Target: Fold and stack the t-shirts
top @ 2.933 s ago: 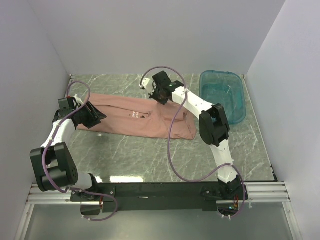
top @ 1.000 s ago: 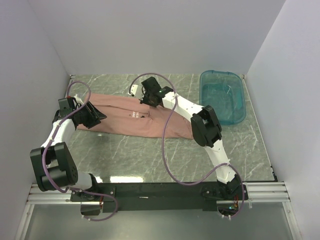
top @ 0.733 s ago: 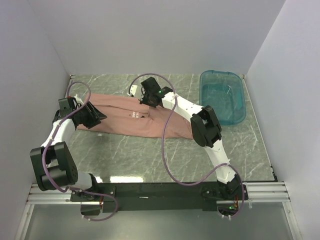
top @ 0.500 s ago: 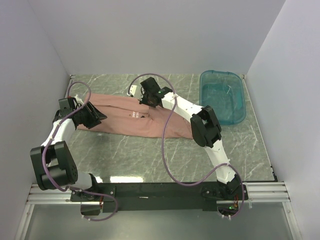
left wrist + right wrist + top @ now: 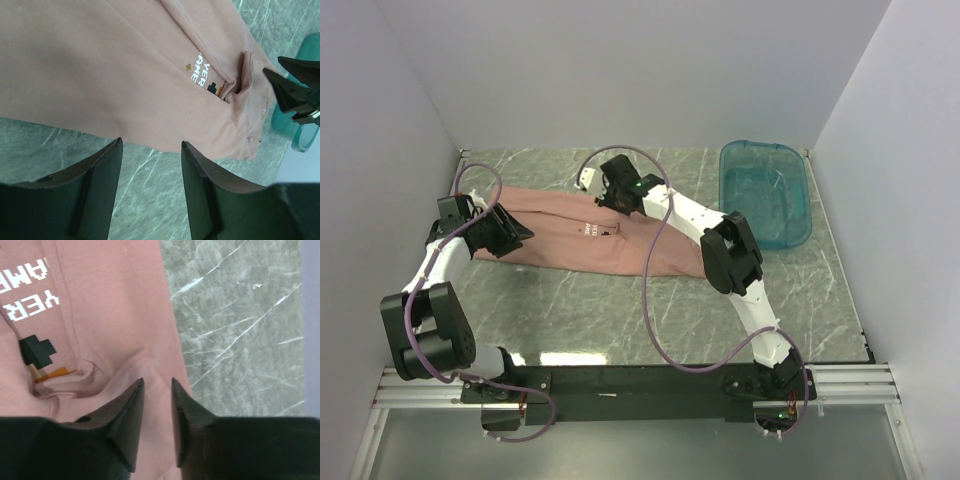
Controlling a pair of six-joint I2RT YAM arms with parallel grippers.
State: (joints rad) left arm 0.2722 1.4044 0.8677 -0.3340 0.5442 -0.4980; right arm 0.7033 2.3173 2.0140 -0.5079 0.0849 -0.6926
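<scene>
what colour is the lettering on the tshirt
White lettering on the t-shirt, clearest in right wrist view.

The t-shirt (image 5: 570,235) is soft, matt salmon-pink cotton, gently creased, and its chest print (image 5: 202,72) is flat white and dark ink. The table (image 5: 620,310) has a smooth, polished green marble look with white veins and a faint sheen towards its near edge. At the far right corner the tub (image 5: 767,195) is glossy, translucent teal plastic. The left gripper (image 5: 150,150) and right gripper (image 5: 156,385) have matt black plastic fingers. Along the near edge runs a brushed metal rail (image 5: 840,375).
</scene>
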